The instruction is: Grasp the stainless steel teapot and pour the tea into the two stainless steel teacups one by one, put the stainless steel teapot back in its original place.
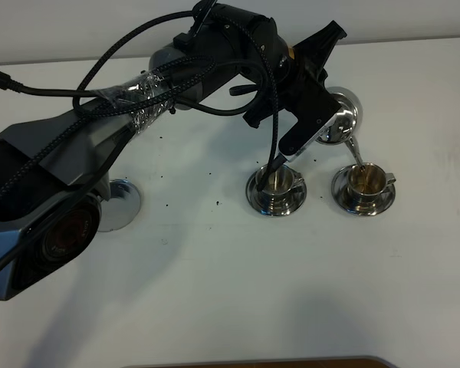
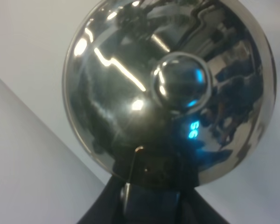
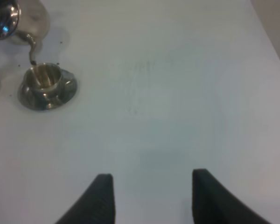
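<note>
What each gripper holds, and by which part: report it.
Left gripper holds the stainless steel teapot at its handle, opposite the spout. Right gripper stands open, holding nothing.

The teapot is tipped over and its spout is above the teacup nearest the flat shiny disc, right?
Not quite. The stainless steel teapot is tipped, but its spout is above the right-hand teacup, the one farther from the flat disc, not the nearer teacup. The exterior high view shows this.
</note>
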Robot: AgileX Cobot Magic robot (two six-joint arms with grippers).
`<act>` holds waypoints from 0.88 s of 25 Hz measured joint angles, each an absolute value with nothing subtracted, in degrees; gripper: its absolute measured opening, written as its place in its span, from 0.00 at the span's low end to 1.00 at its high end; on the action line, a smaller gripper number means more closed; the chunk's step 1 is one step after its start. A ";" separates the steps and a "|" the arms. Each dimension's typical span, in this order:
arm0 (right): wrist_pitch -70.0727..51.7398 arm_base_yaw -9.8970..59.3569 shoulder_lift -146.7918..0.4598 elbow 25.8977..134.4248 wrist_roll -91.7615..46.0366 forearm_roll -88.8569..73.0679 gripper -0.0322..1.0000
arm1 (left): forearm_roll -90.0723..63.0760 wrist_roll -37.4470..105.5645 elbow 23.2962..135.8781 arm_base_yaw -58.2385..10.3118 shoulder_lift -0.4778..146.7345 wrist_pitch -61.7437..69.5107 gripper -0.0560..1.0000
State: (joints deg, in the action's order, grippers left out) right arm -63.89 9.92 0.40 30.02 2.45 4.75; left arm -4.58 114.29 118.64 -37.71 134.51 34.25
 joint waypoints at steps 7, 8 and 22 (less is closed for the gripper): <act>-63.89 9.92 0.40 30.02 2.45 4.75 0.40 | -4.63 116.07 118.64 -37.71 134.51 33.00 0.31; -63.89 9.92 0.40 30.02 2.45 4.75 0.40 | -4.63 116.13 118.64 -37.71 134.51 32.70 0.31; -63.89 9.92 0.40 30.02 2.39 4.75 0.40 | -4.63 117.45 118.64 -37.71 134.51 30.06 0.31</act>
State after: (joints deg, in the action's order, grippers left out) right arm -63.89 9.92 0.40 30.02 2.39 4.75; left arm -4.63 117.45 118.64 -37.71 134.51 30.06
